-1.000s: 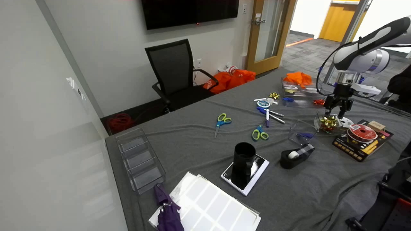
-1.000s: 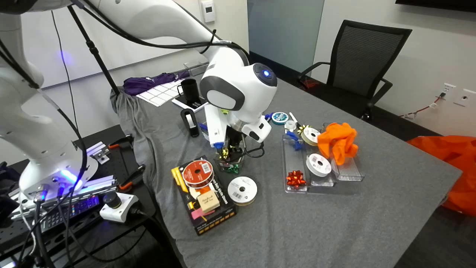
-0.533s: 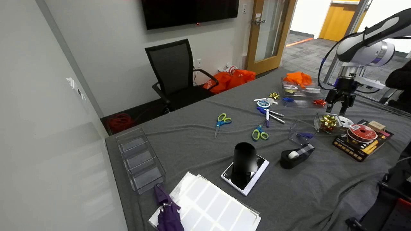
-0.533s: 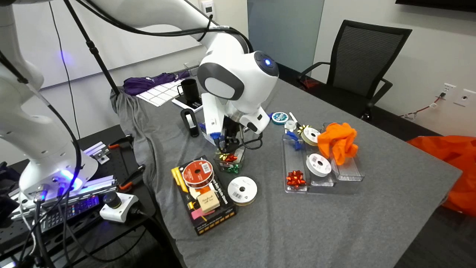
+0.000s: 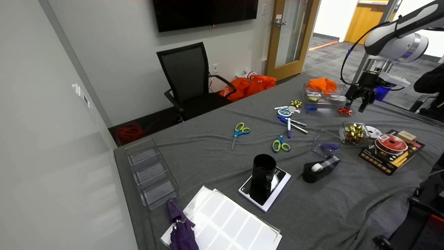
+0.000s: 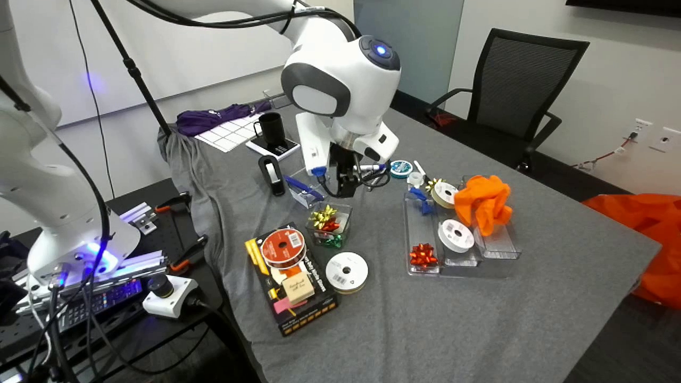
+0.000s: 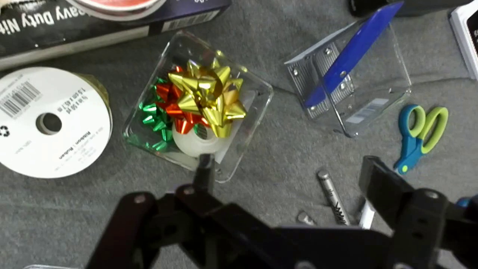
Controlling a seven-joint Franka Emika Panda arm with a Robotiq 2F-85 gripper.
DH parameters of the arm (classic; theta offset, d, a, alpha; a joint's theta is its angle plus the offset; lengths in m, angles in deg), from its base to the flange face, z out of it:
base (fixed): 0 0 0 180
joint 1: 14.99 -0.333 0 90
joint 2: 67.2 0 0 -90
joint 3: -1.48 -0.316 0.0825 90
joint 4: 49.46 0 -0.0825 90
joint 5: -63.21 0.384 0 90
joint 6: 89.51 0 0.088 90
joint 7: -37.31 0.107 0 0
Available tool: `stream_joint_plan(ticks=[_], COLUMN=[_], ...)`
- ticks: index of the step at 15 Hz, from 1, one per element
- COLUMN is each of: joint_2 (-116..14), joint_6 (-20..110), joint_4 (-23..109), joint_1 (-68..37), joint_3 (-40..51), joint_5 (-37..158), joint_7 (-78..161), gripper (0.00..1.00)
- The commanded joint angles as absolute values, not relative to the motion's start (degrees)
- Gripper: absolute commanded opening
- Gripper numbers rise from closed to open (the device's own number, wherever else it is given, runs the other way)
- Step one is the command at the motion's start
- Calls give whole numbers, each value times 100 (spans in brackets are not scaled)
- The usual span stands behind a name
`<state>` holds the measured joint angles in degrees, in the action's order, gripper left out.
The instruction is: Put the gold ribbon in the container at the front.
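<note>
A shiny gold ribbon bow [image 7: 207, 93] lies on top of red and green bows in a small clear container [image 7: 257, 114]. The gold bow also shows in both exterior views [image 5: 355, 132] [image 6: 322, 217], inside that container [image 6: 347, 226]. Another gold bow [image 5: 296, 103] lies on the table by the tape rolls. My gripper [image 7: 288, 162] is open and empty, its fingers wide apart. In an exterior view my gripper [image 5: 355, 106] is above the table, higher than the small container and apart from it.
A white ribbon spool [image 7: 71, 142] and a black box [image 6: 314, 313] with a red spool [image 6: 283, 248] stand beside the container. A clear container [image 7: 366, 112] holds a blue object. A clear tray [image 6: 423, 229] holds spools, a red bow and orange cloth [image 6: 481, 205]. Markers [image 7: 334, 198] lie near.
My gripper has risen from the small container and swung away from it. The gold bow stays in the container and is now in full view there.
</note>
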<state>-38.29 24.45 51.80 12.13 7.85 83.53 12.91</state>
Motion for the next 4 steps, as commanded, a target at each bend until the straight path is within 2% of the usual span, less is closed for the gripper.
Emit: stream_joint_plan(ticks=[1, 4], joint_2=[-3813, -3790], joint_6=[2769, 2937], joint_4=[4999, 4872], joint_1=[1028, 904], joint_3=[833, 860], joint_5=[8395, 8319], joint_7=[1566, 1894], gripper=[100, 100])
